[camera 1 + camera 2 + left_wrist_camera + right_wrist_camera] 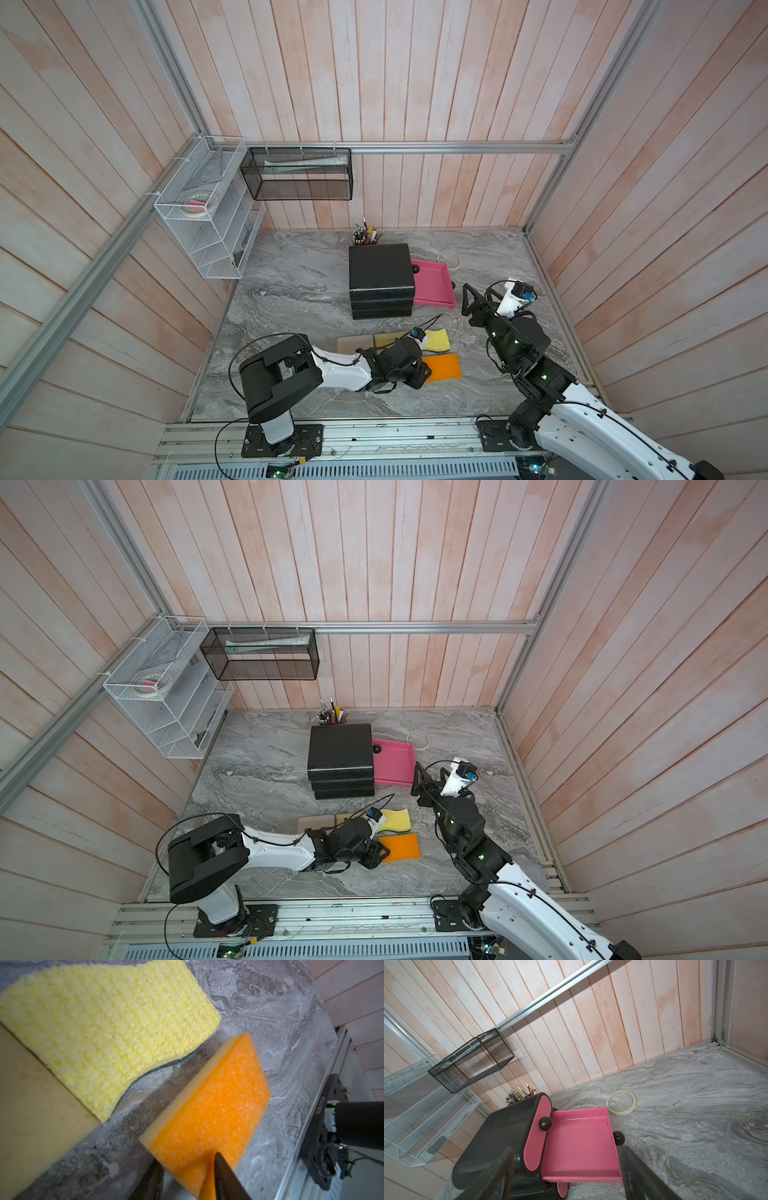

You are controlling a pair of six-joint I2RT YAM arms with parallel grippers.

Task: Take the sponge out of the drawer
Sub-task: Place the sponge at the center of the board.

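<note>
And here we are at the marble table [291,291], with the orange sponge [444,365] lying flat on the near-centre of it, well apart from the pink drawer [432,282], which stands pulled out on the right side of the black drawer unit [380,270]. We see the left gripper [427,370] low at the sponge's left end, and from the left wrist view its two dark fingers [226,1178] flank that end, with a crease in the foam against one of them. Whether they press the sponge or only stand beside it, we cannot tell. Just beyond, on the far side, lies a yellow sponge [438,340], a strip of bare table between the two, its left edge meeting a tan pad [388,337]. Over on the right, the right gripper [480,299] hangs just near of the drawer's right end, jaws spread wide and holding nothing. The right wrist view looks between them at the drawer's pink floor and its round black knob [618,1138]. Past the drawer, a roll of tape [449,259] lies flat on the table, and behind the unit stands a cup of pens [365,237]. On the walls we see a white wire rack [208,208] at the left and a black mesh basket [299,174] on the far wall.
</note>
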